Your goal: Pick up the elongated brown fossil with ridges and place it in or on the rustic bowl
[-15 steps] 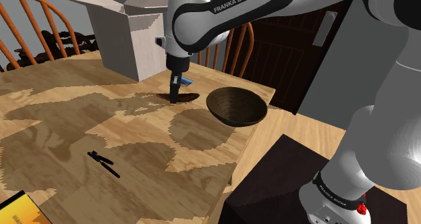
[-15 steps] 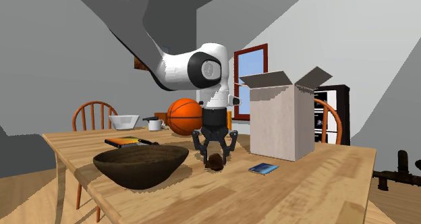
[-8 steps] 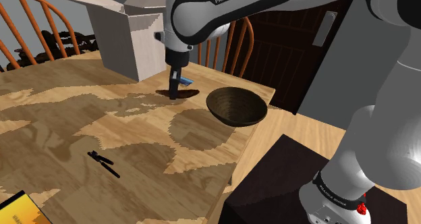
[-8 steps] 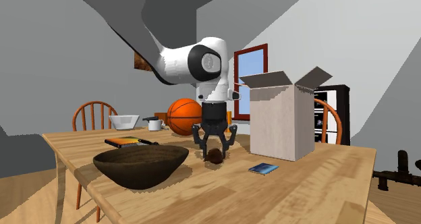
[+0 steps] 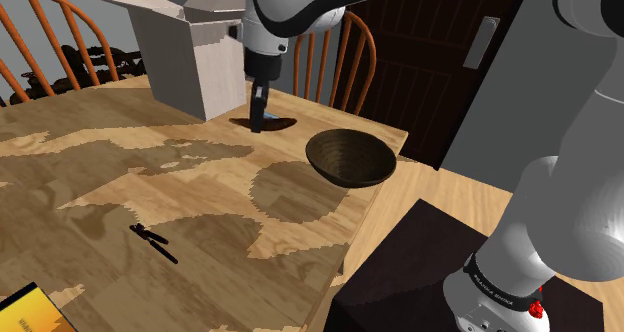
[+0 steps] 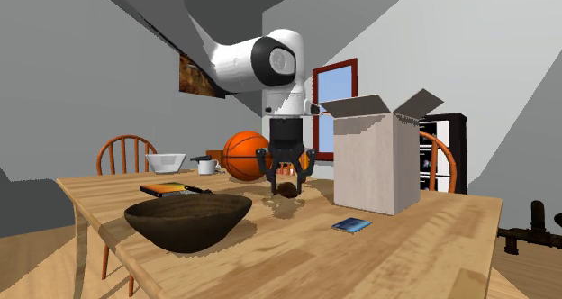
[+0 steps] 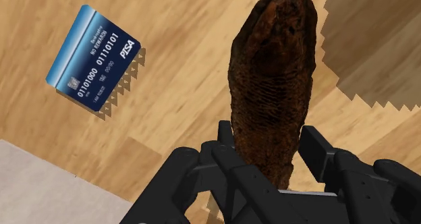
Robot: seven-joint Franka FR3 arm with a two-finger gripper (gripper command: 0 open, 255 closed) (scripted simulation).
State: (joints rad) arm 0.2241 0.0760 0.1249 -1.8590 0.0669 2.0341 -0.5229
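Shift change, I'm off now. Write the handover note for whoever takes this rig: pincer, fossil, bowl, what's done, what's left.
Pincer: shut on the ridged brown fossil, clasped at one end and held clear of the wooden table, beside the open cardboard box.
Dark brown bowl: empty, near the table edge by the stand, apart from the pincer.
Done: fossil grasped and off the table.
Left: carry it over the bowl, lower it, release.

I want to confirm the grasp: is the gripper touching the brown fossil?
Touching. In the wrist view the gripper is shut on the fossil: both fingers press its sides, no gap.
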